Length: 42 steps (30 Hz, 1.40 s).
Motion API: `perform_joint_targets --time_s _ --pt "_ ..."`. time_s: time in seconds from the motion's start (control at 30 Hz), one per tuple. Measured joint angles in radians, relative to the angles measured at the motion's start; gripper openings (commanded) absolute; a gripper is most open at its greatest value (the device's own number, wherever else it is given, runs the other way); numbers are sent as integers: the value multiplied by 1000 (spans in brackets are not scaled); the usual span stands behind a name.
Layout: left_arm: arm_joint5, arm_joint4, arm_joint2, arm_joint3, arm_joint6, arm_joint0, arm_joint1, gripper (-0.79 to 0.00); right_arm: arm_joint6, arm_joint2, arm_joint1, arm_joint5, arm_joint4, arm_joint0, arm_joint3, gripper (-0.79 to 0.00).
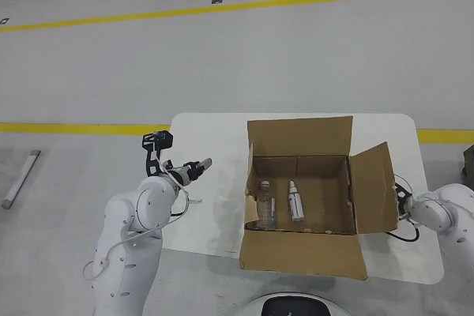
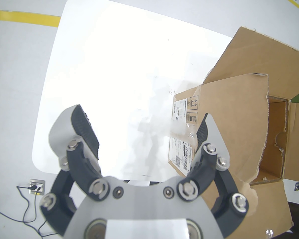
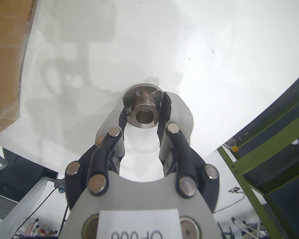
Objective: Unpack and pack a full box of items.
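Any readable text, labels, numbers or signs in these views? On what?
Cardboard box side, labels: print too small to read.
Same box, pictogram: two upward arrows, no words.
Sticker behind the right hand, which grips a metal bushing: upside down, cut by the edge, looks like "OP00" plus a last digit, unreadable.
Bottles in the box: labels too small.

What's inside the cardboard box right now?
Inside the cardboard box lie a clear bottle and a smaller white bottle, side by side. Its near wall hides the floor strip behind it.
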Motion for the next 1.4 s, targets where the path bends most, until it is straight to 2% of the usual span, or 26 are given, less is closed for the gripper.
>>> perform_joint_targets --time_s 0.1,0.17,0.27,0.3,0.33,0.57,0.77,0.87,1.13,1.27,1.4 --pt "0 0 0 0 0 0 0 0 0 -5 0 1 -1 4 5 -480" --pt "0 0 0 0 0 0 0 0 -1 -8 -1 2 -1 7 9 -529" --pt "0 0 0 0 0 0 0 0 -3 -12 -1 4 0 11 14 -662" --pt "0 0 0 0 0 0 0 0 -3 -12 -1 5 0 12 14 -739" --pt "0 0 0 0 0 0 0 0 -4 -13 -1 7 0 12 15 -779" --pt "0 0 0 0 0 0 0 0 -5 -1 2 9 11 4 -6 -785" --pt "0 0 0 0 0 0 0 0 2 74 14 28 52 -33 -78 -785" --pt "0 0 0 0 0 0 0 0 0 164 27 52 85 -74 -164 -785" --pt "0 0 0 0 0 0 0 0 -14 454 49 98 183 -238 -560 -785" --pt "0 0 0 0 0 0 0 0 -38 512 50 93 222 -279 -704 -785" --pt "0 0 0 0 0 0 0 0 -38 487 52 88 241 -276 -778 -785"
